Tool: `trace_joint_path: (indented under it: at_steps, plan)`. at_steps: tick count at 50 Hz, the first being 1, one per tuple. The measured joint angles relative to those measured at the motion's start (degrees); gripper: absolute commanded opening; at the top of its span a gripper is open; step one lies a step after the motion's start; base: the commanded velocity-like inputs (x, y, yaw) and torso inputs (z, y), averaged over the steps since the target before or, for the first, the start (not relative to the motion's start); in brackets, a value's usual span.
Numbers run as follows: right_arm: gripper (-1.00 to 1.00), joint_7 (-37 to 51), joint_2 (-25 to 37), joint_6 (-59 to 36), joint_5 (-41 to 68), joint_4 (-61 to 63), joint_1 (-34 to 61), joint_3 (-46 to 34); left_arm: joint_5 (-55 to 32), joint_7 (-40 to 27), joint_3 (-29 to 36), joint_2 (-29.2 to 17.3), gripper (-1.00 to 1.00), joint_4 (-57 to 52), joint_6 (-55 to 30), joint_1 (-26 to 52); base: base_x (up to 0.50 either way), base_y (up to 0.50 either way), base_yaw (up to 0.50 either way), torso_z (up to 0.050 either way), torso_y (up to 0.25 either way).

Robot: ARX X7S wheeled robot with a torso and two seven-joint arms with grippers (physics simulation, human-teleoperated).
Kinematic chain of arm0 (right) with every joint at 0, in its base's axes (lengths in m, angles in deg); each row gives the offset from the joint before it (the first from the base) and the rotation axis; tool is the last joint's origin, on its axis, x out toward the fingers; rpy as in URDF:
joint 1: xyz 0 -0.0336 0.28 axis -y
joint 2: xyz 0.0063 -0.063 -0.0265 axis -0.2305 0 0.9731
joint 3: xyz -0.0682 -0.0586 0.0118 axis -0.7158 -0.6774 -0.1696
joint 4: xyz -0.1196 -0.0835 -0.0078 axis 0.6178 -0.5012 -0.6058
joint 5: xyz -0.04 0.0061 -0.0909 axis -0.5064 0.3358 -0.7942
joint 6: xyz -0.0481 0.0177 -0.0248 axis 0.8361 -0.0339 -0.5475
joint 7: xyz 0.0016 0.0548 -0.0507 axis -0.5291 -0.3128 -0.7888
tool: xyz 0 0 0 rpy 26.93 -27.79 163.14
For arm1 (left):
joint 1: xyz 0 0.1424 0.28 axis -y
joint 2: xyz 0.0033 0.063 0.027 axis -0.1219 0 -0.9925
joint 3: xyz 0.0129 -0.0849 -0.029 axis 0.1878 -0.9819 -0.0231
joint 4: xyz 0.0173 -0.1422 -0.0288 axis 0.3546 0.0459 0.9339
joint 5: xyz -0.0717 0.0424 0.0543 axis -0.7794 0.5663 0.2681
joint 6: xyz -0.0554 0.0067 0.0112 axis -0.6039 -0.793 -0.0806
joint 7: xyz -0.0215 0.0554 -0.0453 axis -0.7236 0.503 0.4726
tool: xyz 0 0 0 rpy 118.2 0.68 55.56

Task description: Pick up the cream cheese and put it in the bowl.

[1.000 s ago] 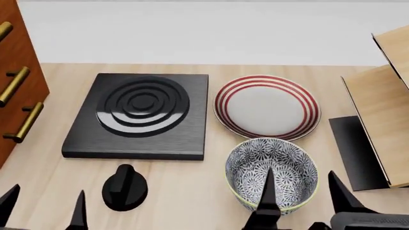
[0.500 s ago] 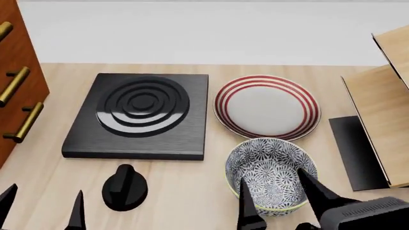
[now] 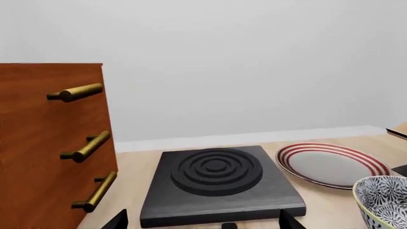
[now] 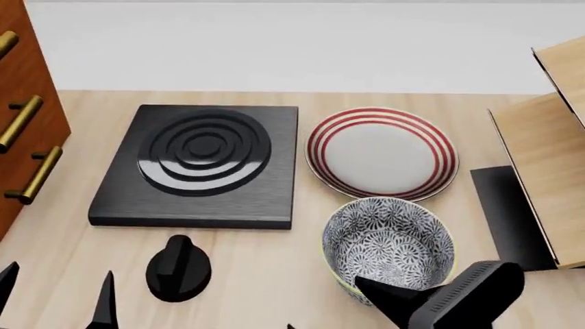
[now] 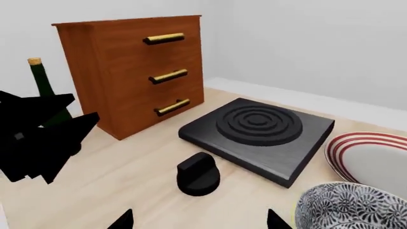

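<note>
The cream cheese shows in no view. The black-and-white floral bowl (image 4: 388,247) stands on the table in front of the red-ringed plate; it also shows in the right wrist view (image 5: 350,210) and the left wrist view (image 3: 384,198). My right gripper (image 5: 200,223) is open and empty. In the head view it lies low at the front edge, turned to the left, with one finger (image 4: 384,293) just before the bowl's near rim. My left gripper (image 4: 57,291) is open and empty at the front left, left of the black knob.
A black stove plate (image 4: 201,164) lies at middle left, with a black knob (image 4: 178,269) in front of it. A white plate with red rings (image 4: 382,152) sits behind the bowl. A wooden drawer cabinet (image 4: 23,130) stands left, a wooden box (image 4: 549,151) right. A green bottle (image 5: 45,90) stands beside the cabinet.
My right gripper has drawn back from over the bowl toward the front edge and turned to the left. My left gripper has shifted slightly to the left. Nothing on the table moved.
</note>
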Motion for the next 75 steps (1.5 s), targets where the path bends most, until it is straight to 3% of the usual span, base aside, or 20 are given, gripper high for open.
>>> trace_joint_path:
  at_steps: [46, 75]
  plan:
    - [1.0, 2.3, 4.5, 0.4, -21.4, 2.3, -2.4, -15.1, 0.4, -1.5, 0.8, -0.5, 1.0, 1.4, 1.1, 0.0, 0.0, 0.0, 0.0, 0.0, 0.0]
    - [1.0, 3.5, 7.0, -0.6, -21.4, 1.5, -2.0, -12.7, 0.7, -2.5, 1.3, -0.8, 1.0, 1.9, 1.1, 0.4, 0.0, 0.0, 0.0, 0.0, 0.0]
